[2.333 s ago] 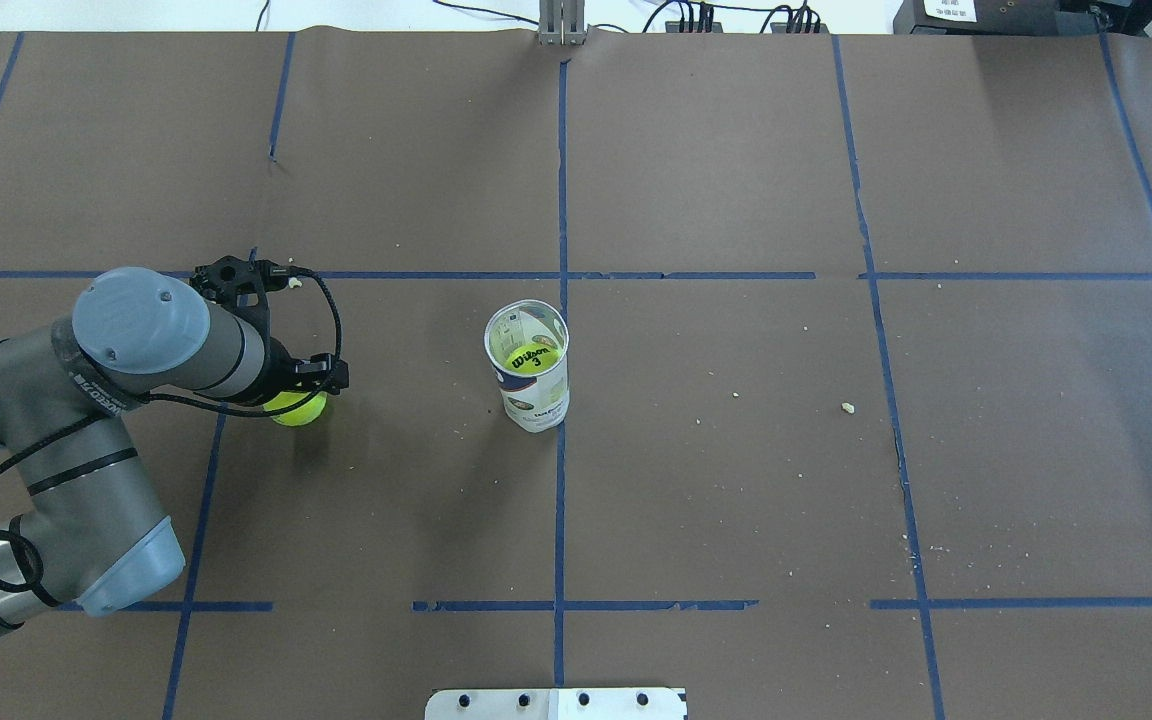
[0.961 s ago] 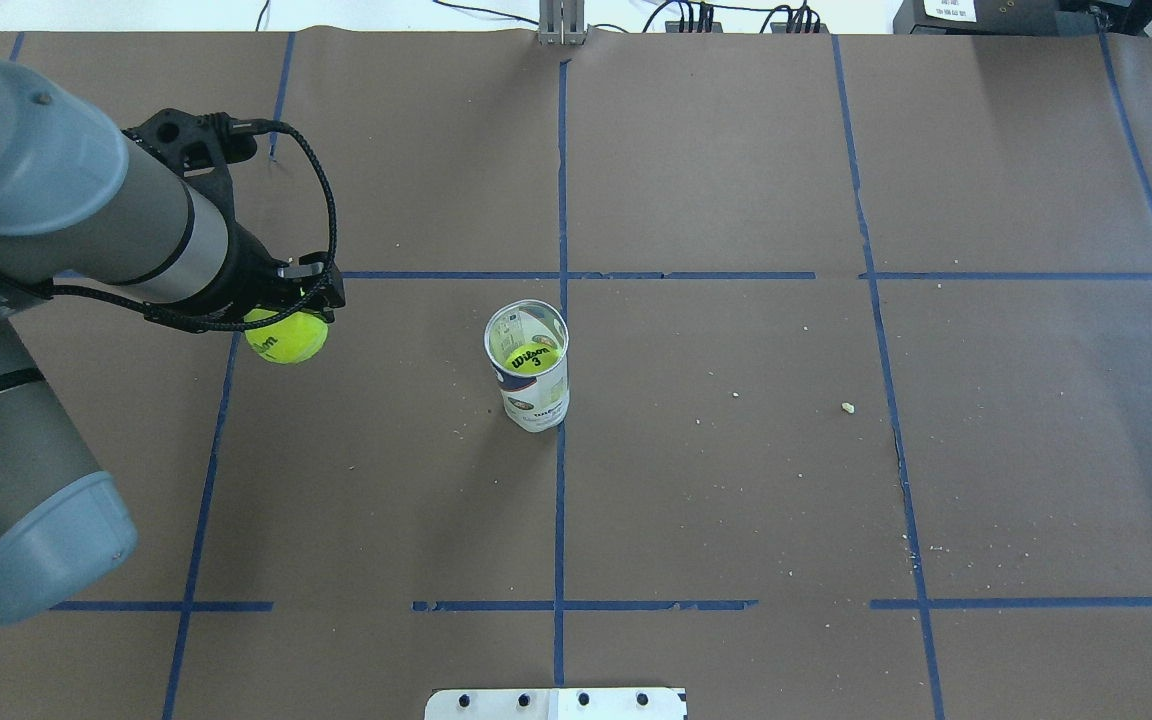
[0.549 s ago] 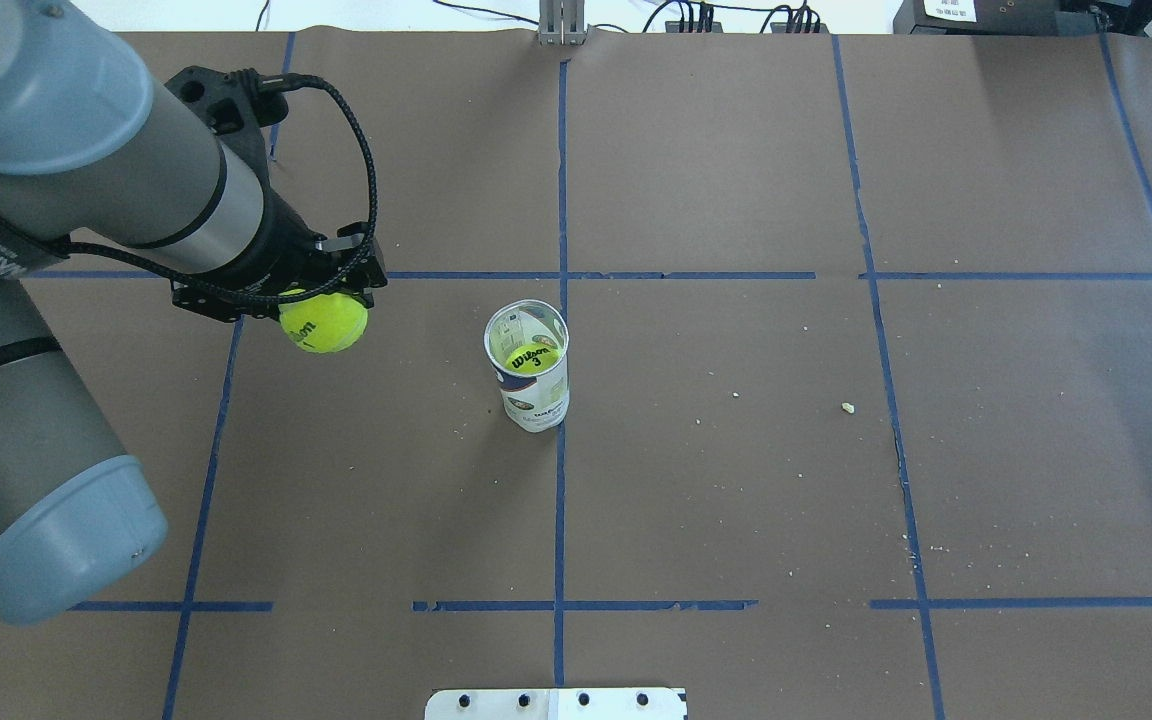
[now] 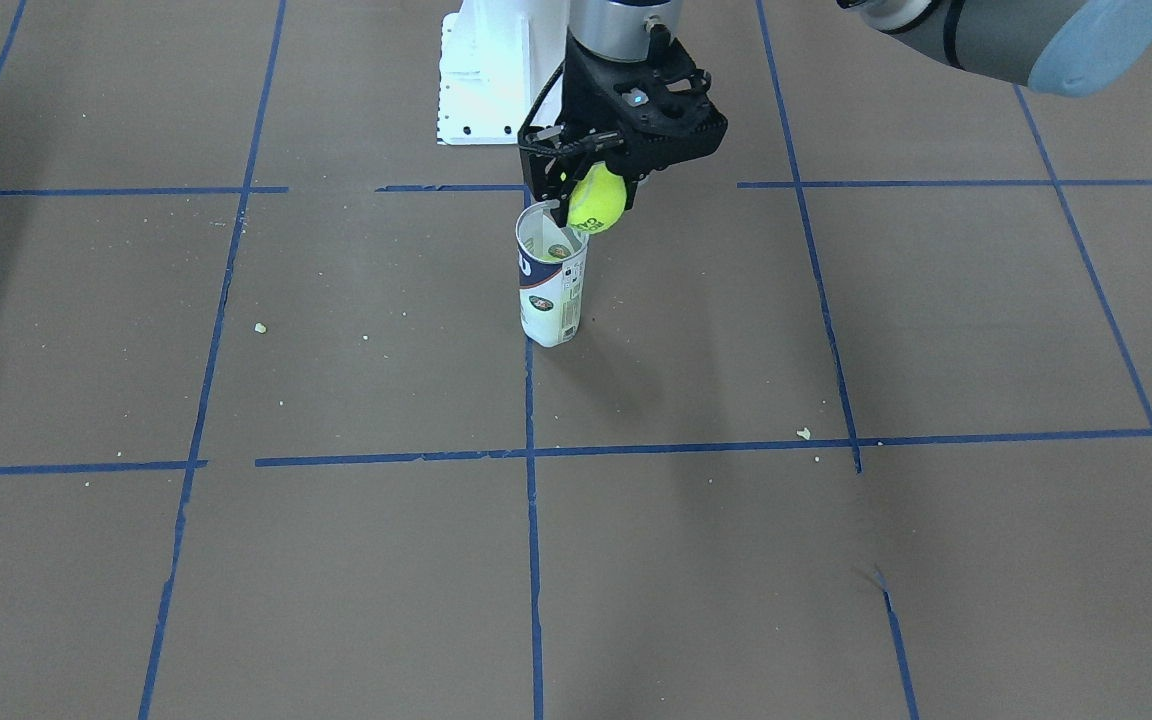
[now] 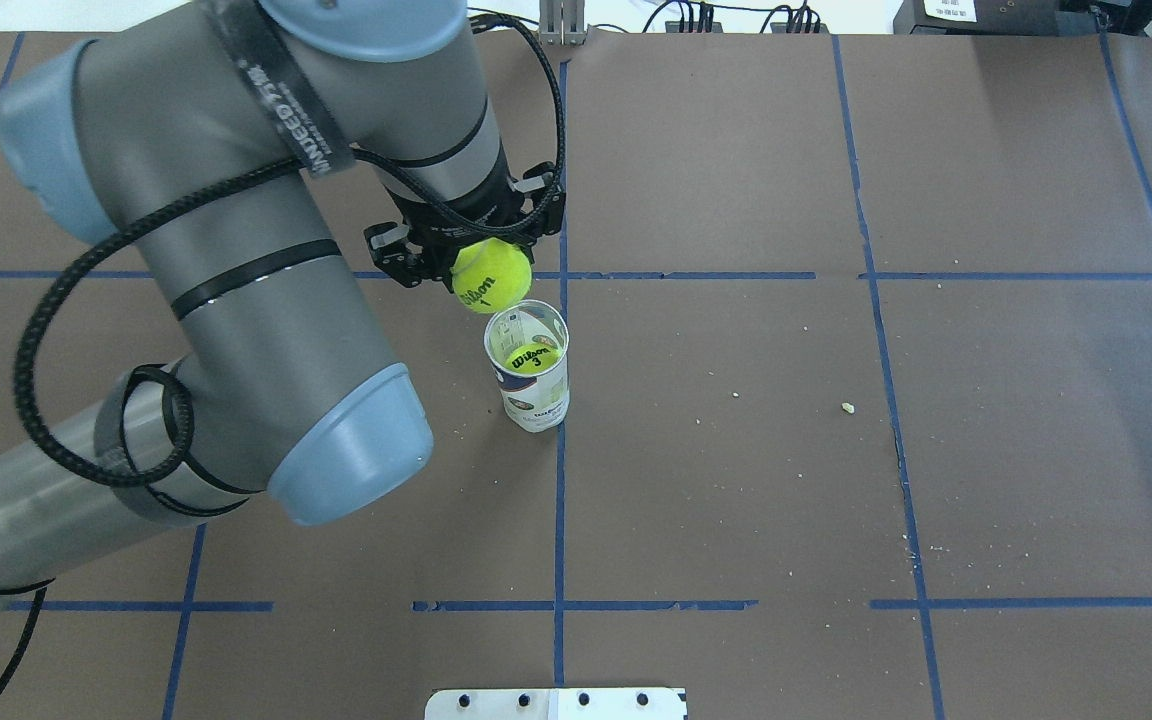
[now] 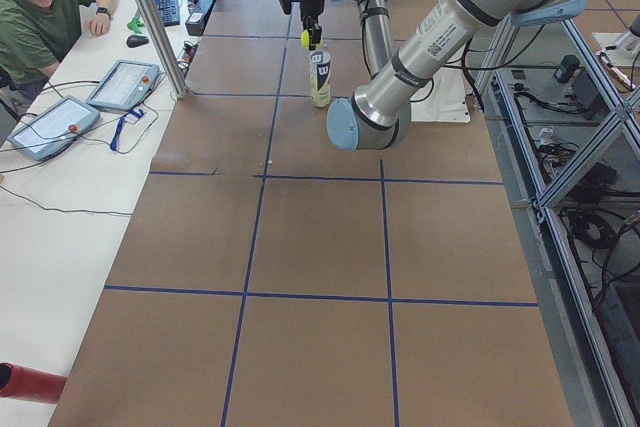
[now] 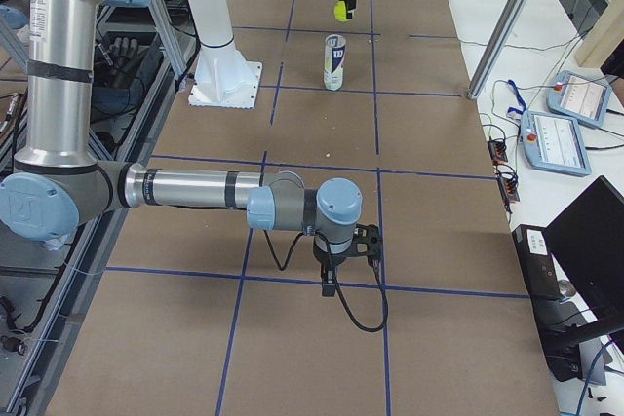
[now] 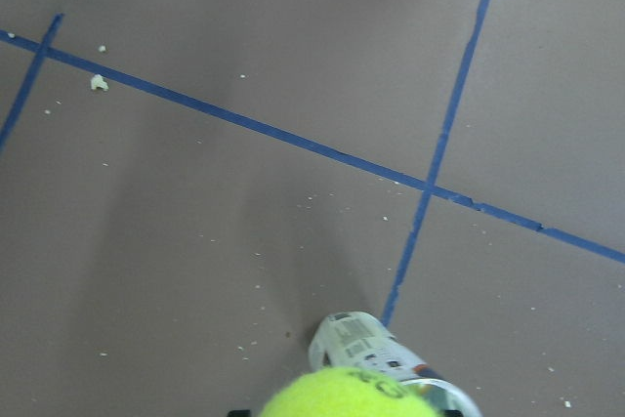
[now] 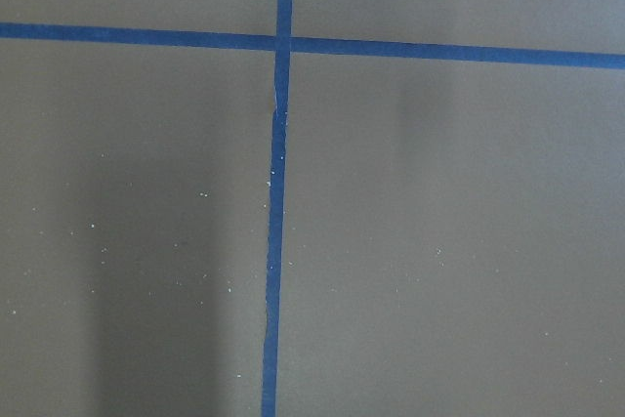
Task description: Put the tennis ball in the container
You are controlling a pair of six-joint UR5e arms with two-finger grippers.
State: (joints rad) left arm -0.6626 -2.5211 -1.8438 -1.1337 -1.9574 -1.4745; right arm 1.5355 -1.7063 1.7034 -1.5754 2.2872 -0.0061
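Observation:
My left gripper point(image 5: 488, 262) is shut on a yellow-green tennis ball point(image 5: 491, 277) marked "Wilson 1" and holds it in the air. The container point(image 5: 529, 372), a clear can with a white and navy label, stands upright at the table's middle. The held ball hangs above rim height, just off the can's open mouth on its far-left side. A second ball point(image 5: 534, 357) marked "Wilson 3" lies inside the can. The front view shows the held ball point(image 4: 596, 198) beside the can's rim point(image 4: 548, 222). My right gripper point(image 7: 331, 280) shows only in the right side view, empty; I cannot tell whether it is open or closed.
Brown paper with blue tape lines point(image 5: 560, 500) covers the table, with small crumbs point(image 5: 847, 407) on its right half. The white robot base point(image 4: 491, 70) stands at the near edge. A person point(image 6: 45, 17) sits at the side desk with tablets point(image 6: 122, 84).
The left arm lifted the ball off the table at the left and carried it right, up to the can's mouth. The can has not moved.

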